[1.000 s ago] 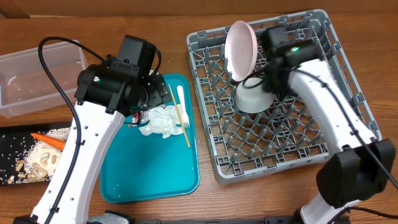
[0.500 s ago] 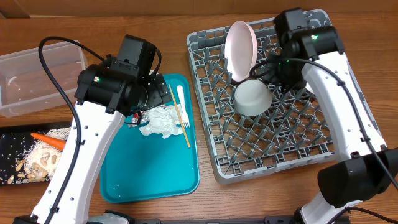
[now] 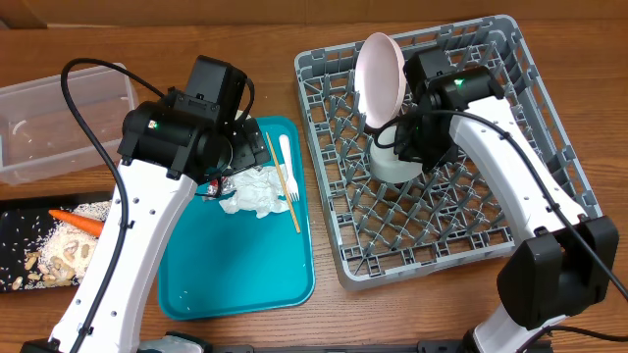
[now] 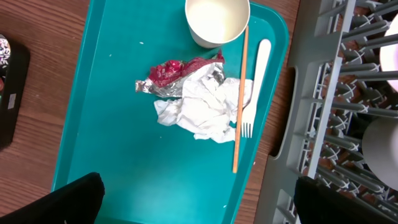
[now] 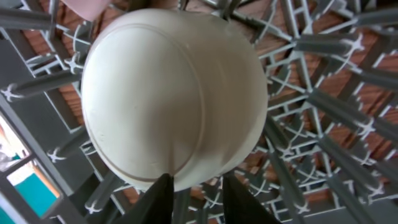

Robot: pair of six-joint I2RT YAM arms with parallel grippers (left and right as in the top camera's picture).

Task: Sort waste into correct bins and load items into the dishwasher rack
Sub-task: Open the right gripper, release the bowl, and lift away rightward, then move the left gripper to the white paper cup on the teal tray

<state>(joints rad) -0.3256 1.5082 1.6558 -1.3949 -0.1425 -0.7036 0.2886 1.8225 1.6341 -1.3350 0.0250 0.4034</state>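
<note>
Grey plastic lattice fills the right of the surface (image 3: pixel 196 29). The dishwasher rack (image 3: pixel 577 162) carries the pale pink plate (image 3: pixel 381 74) upright on edge toward its far left part. Just in front of the plate, the whitish bowl (image 3: pixel 391 165) lies mouth-down on the pegs. The right end effector (image 5: pixel 198 190) sits at that bowl's rim, its fingers narrowly parted with only rack bars showing in the gap, and it grips nothing visible. The left end effector (image 4: pixel 205 202) hangs wide open and empty over the teal tray (image 4: pixel 106 137). On that tray the crumpled napkin (image 4: pixel 199 109) touches the foil wrapper (image 4: pixel 171 73). The wooden stick (image 4: pixel 240 99) crosses the napkin's edge, the white fork (image 4: pixel 255 81) lies beside the stick, and the white cup (image 4: pixel 217 22) stands upright at the far end. On the left, the clear tub (image 3: pixel 59 127) stands behind the black tray (image 3: pixel 15 218), which holds the carrot (image 3: pixel 78 221) and food scraps (image 3: pixel 59 253).
</note>
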